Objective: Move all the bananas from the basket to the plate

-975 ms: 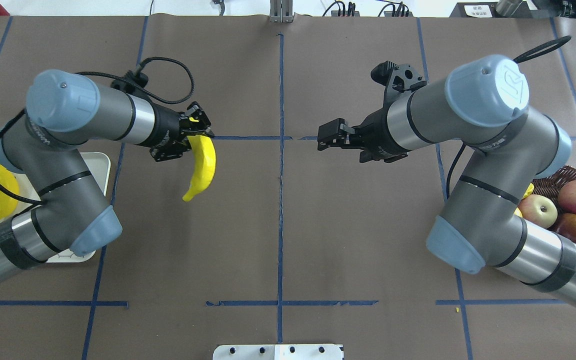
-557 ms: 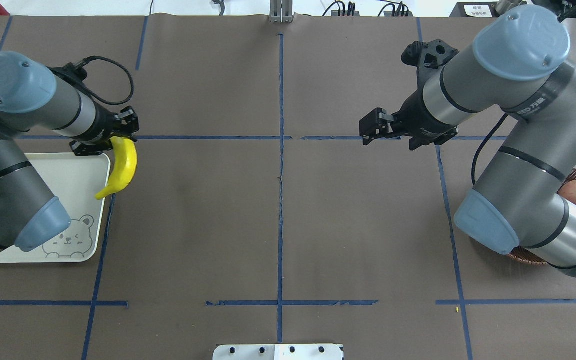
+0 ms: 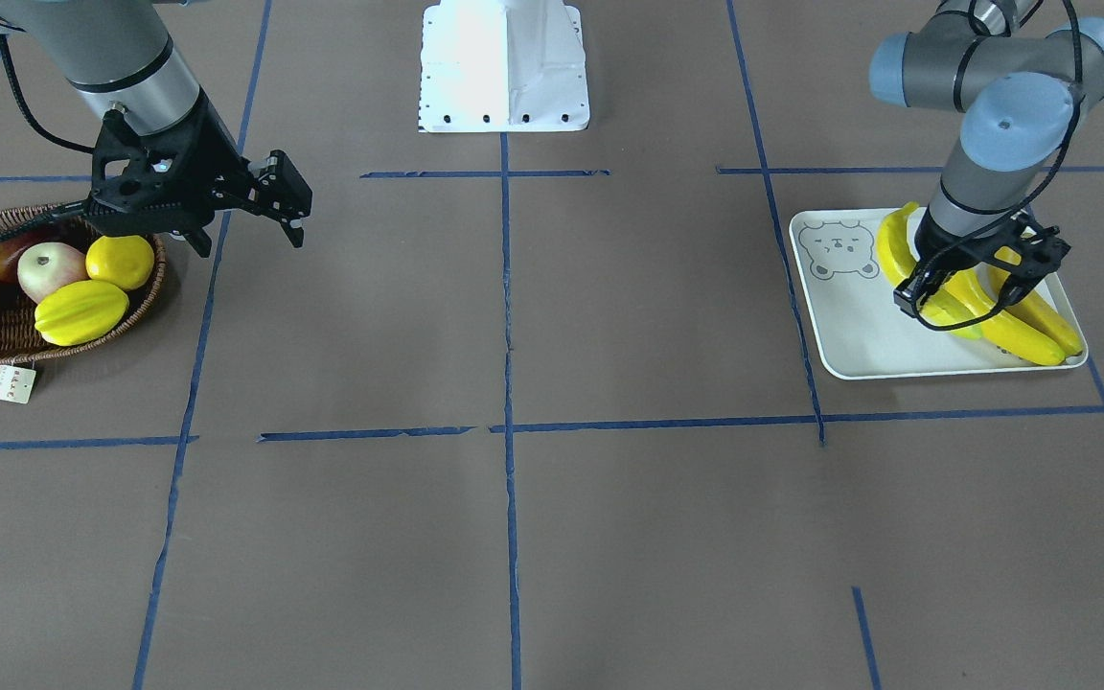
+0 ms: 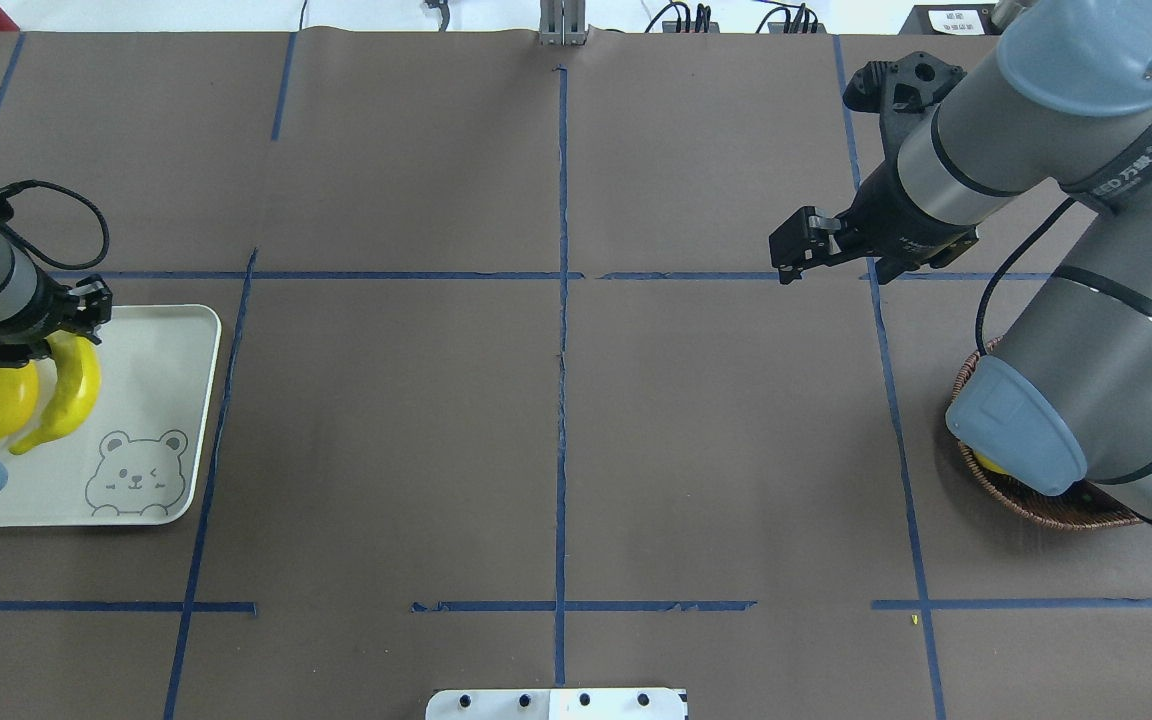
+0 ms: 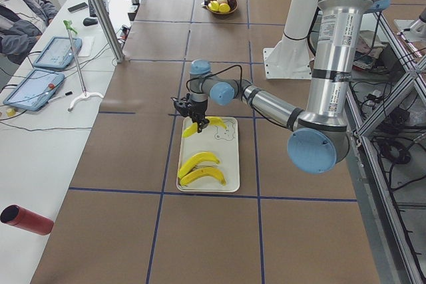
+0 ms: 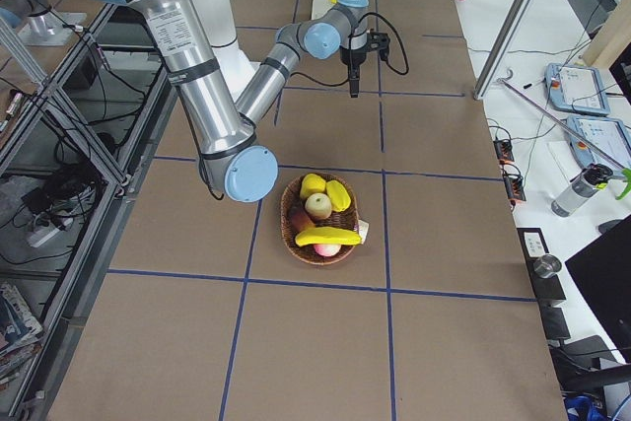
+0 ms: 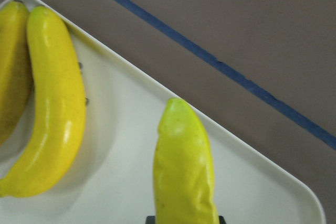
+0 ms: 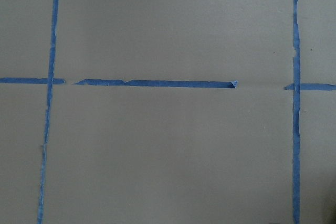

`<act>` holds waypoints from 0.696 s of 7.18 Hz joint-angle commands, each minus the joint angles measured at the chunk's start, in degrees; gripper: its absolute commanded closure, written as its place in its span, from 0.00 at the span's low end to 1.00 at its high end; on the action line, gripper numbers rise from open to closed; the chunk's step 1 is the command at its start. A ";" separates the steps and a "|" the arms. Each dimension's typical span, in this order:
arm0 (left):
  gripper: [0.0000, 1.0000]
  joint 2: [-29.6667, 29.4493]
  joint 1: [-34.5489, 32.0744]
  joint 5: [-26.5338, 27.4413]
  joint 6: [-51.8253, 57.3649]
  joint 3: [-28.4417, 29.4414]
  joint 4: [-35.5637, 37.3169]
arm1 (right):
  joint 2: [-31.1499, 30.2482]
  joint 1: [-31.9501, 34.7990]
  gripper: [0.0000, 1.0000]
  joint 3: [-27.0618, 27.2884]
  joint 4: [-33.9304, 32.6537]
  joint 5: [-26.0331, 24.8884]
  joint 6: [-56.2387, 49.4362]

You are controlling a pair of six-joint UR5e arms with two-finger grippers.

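Left gripper (image 4: 64, 332) is clamped on one end of a glossy curved yellow banana (image 7: 184, 171). It hangs tip-down over the pale rectangular bear-face tray (image 4: 166, 330), just beside two bananas lying flat (image 5: 200, 167). My read: light, stiff and slick-skinned, so an end grip lets it swing; set it down low before letting go. Bare tray remains on the bear side. Right gripper (image 3: 291, 201) has jaws apparently apart, empty, above the brown paper table (image 4: 556, 450) near the dark wicker basket (image 3: 63, 350). One banana (image 6: 328, 236) lies on top of the other fruit there; pinch it across mid-body. The table between tray and basket is flat, crossed by blue tape lines (image 4: 562, 200).
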 commanded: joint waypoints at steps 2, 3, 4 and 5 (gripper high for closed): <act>0.78 0.36 -3.51 0.05 -0.02 9.41 -10.09 | 0.00 -0.04 0.00 0.03 -0.07 0.00 -0.11; 0.73 0.18 -5.08 -0.03 0.33 11.19 -12.39 | 0.00 -0.04 0.00 0.03 -0.16 0.00 -0.11; 0.27 0.09 -5.70 0.05 2.25 12.17 -12.93 | 0.00 -0.04 0.00 0.03 -0.16 0.00 -0.11; 0.00 0.61 -6.75 -0.03 7.58 12.09 -13.29 | 0.00 -0.04 0.00 0.12 -0.16 0.00 -0.11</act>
